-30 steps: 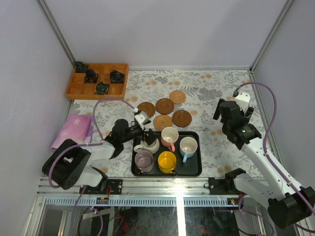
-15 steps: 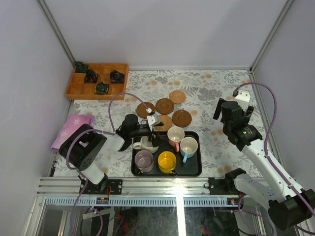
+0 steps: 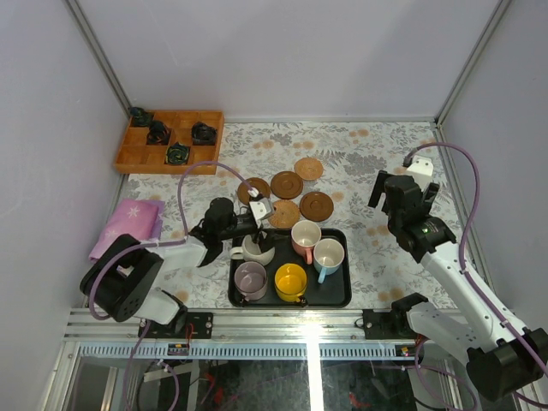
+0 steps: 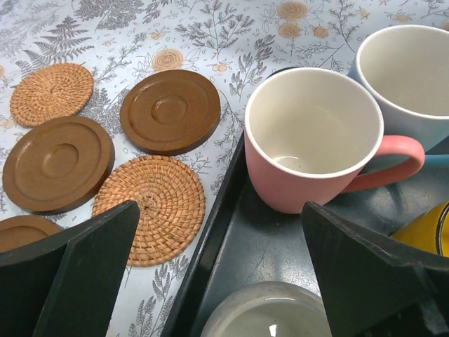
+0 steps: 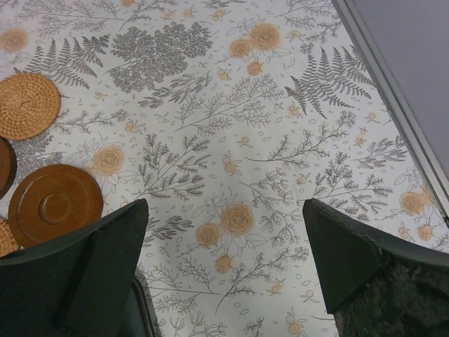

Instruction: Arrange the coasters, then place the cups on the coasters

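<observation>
Five round coasters lie in a cluster beyond the black tray (image 3: 332, 289): three smooth brown wooden coasters (image 4: 170, 111) and two woven ones (image 4: 153, 207). The tray holds the cups: cream-white (image 3: 257, 251), pink cup (image 4: 316, 140), white cup with a blue handle (image 3: 328, 254), lilac (image 3: 251, 278) and yellow (image 3: 290, 281). My left gripper (image 3: 259, 224) is open, hovering low over the tray's far left rim. The cream cup's rim (image 4: 270, 316) sits just below it and the pink cup just ahead; it holds nothing. My right gripper (image 3: 404, 190) hangs open over bare tablecloth, right of the coasters.
A wooden compartment box (image 3: 137, 158) with small black items stands at the back left. A pink cloth (image 3: 128, 224) lies at the left edge. Grey walls and metal rails close in the floral tablecloth (image 5: 231, 140). The right wrist view shows a wooden coaster (image 5: 55, 203) at its left.
My left gripper has barely moved from over the cream cup, still open. The right arm has barely moved.
</observation>
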`<action>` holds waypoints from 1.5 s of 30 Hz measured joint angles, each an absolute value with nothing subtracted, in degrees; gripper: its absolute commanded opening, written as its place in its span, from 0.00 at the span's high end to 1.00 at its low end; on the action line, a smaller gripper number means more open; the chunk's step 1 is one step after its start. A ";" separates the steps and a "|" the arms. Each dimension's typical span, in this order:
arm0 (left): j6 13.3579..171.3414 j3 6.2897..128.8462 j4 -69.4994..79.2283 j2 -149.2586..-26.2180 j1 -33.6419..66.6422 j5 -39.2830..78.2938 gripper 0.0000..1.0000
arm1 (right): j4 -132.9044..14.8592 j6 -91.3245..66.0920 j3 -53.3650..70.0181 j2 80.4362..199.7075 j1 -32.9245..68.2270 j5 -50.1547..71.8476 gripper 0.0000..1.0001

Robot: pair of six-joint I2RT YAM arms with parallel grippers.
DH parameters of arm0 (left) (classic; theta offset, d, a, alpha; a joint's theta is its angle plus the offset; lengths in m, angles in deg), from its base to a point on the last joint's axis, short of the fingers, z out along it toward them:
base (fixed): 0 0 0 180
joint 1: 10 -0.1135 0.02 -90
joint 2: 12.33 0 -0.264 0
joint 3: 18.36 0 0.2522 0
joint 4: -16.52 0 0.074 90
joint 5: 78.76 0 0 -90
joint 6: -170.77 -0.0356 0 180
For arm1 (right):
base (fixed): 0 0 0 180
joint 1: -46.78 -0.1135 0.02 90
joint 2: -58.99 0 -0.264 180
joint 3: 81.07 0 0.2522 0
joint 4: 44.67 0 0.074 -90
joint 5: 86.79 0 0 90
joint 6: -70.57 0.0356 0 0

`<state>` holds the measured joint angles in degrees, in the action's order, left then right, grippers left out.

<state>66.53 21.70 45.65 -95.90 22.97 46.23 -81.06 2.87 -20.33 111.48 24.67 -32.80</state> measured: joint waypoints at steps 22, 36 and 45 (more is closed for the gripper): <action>60.74 21.00 41.87 -75.14 28.35 25.37 0.00 | -76.43 -1.08 -20.68 114.41 24.67 -27.06 0.01; 70.99 21.00 32.26 -63.12 8.61 4.89 0.00 | -72.82 -2.20 -14.67 123.74 24.67 -24.08 0.01; 75.25 13.88 27.97 -56.87 1.46 -0.02 0.00 | -73.08 -2.92 -10.95 126.02 24.67 -23.69 0.01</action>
<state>75.25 13.88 27.97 -56.87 1.46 -0.02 -73.08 -2.92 -10.95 126.02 24.67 -23.69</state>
